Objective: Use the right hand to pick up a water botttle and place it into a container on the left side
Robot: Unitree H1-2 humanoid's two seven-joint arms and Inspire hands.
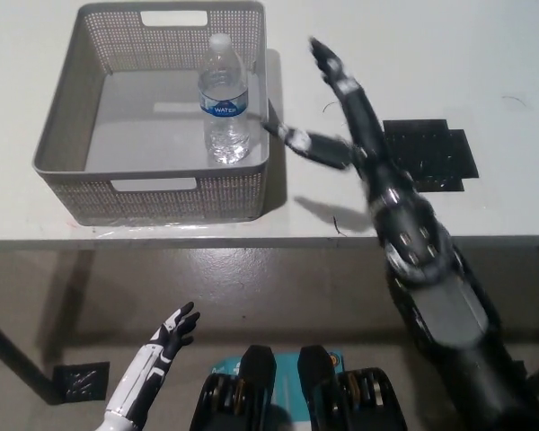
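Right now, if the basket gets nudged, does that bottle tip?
Likely, yes. The water bottle stands upright, tall and narrow, beside the grey basket's right wall, with the right hand open and clear. It looks clear and thin-walled, probably light and slippery; its fill level is unclear.
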